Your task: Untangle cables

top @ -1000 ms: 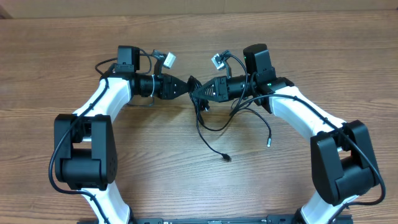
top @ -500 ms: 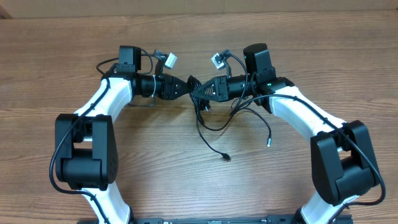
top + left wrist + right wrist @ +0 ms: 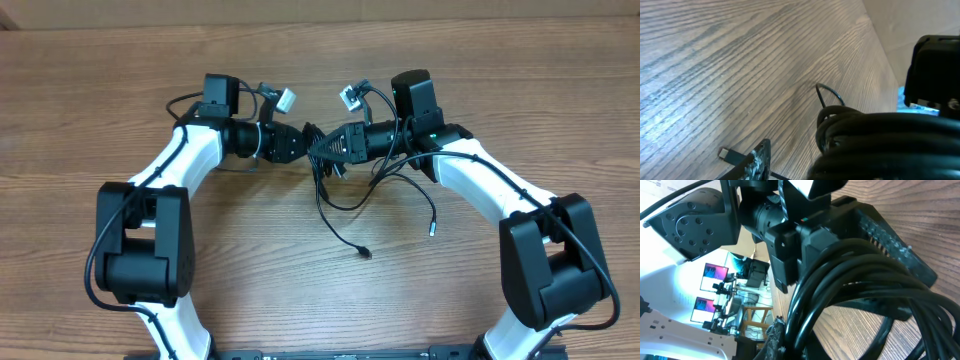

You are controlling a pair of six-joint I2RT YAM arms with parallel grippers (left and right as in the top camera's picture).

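- Two grippers meet at the cables, bunched between them.
- Right gripper is clamped on the bunch; loose loops trail onto the table.
- Left gripper: can't tell whether it is gripping.

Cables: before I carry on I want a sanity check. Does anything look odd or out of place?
Only the cables stand out: a tight bunch hangs between the left gripper and right gripper, loose ends trailing onto the table. Nothing looks damaged or spilled.
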